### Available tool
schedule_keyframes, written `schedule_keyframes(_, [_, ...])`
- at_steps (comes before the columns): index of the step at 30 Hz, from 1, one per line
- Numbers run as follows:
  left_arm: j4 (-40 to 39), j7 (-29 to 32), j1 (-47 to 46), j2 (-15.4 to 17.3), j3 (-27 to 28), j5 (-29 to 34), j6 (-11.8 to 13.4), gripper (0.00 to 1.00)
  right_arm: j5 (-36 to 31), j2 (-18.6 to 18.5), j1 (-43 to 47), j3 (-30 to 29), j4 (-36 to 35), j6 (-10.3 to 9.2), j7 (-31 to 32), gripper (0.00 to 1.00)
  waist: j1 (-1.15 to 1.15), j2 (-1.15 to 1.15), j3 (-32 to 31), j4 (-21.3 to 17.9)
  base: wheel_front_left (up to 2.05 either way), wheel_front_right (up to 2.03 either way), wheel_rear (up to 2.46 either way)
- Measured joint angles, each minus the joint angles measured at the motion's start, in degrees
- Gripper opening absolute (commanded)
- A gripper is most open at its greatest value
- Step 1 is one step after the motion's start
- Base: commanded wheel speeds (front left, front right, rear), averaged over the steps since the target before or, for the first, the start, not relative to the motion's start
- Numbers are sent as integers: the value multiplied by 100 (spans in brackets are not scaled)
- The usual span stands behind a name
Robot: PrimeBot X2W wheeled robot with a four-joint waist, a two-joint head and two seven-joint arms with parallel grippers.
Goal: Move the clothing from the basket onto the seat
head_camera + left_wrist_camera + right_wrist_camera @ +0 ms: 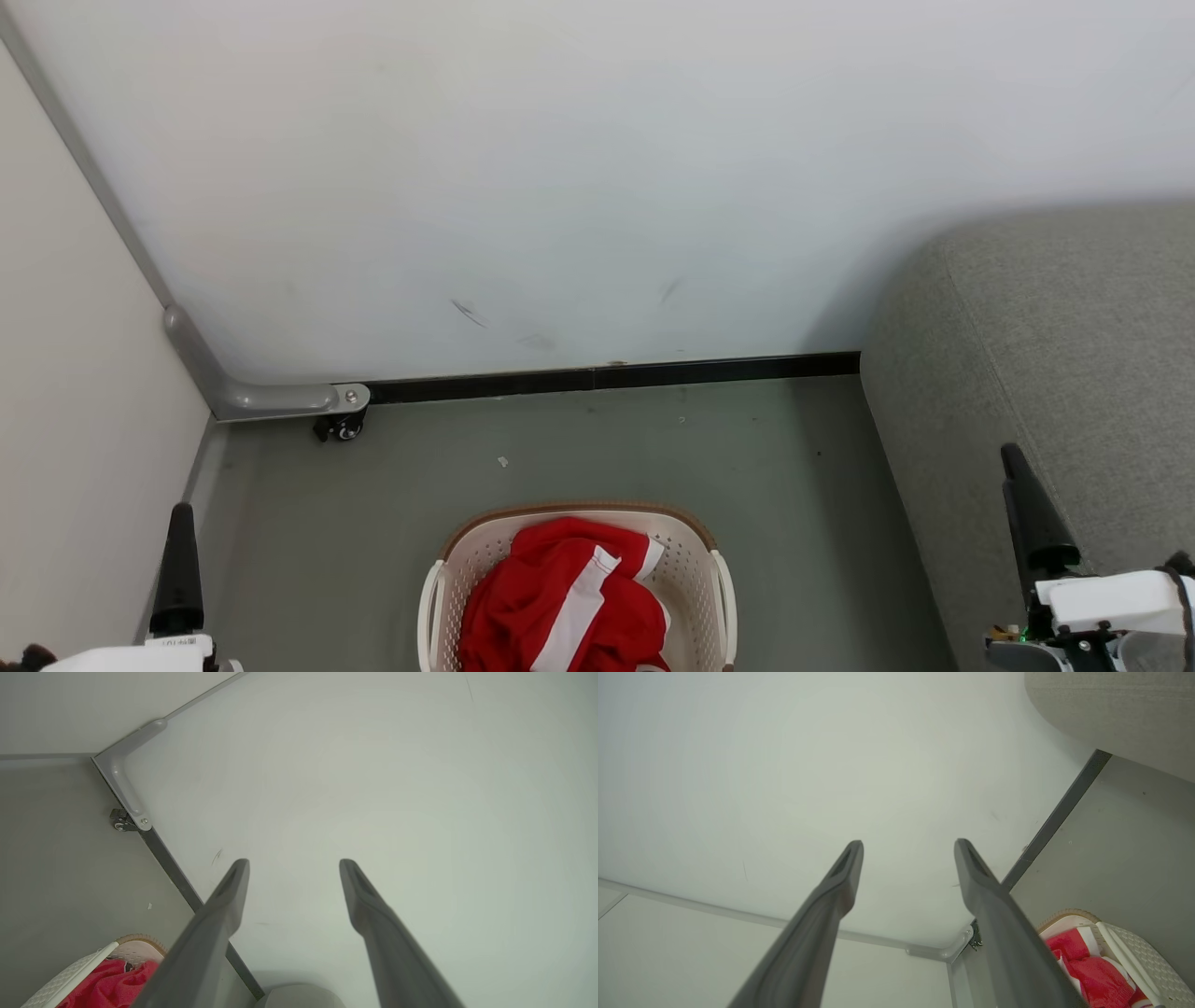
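The clothing [560,597] is a bright red bundle with a white stripe, lying in the cream perforated basket [579,511] on the floor at the bottom centre of the head view. The grey fabric seat [1055,373] stands to the right of the basket. My left gripper [293,863] is open and empty, raised to the left of the basket, facing the wall. My right gripper [908,844] is also open and empty, raised over the seat's near edge. The left wrist view catches the basket [70,975] and clothing [107,987] at its lower left; the right wrist view has them at its lower right.
A white wall with a black baseboard [607,378] runs behind the basket. A grey corner bracket with a small caster [341,425] sits at the back left, where a pale side panel [75,420] meets the wall. Grey floor [747,467] lies between basket, wall and seat.
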Motion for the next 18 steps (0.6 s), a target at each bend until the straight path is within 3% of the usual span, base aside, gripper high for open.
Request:
schedule_keyframes(8, [-417,-148,-50,0,8,801,0,100,-931,-11,5,164,-243,0,-127,100,4,0,-97,20,0,0,0])
schedule_keyframes(12, [-522,-213,-44,1,116,1174,0,100,-1484,-52,3,263,-461,0,-202,100,-11,0,-132,19,0,0,0])
schedule_keyframes(18, [-872,-313,-11,1,290,2291,2,100,-2091,-42,7,257,-615,0,-304,100,-42,0,-167,1,0,0,0])
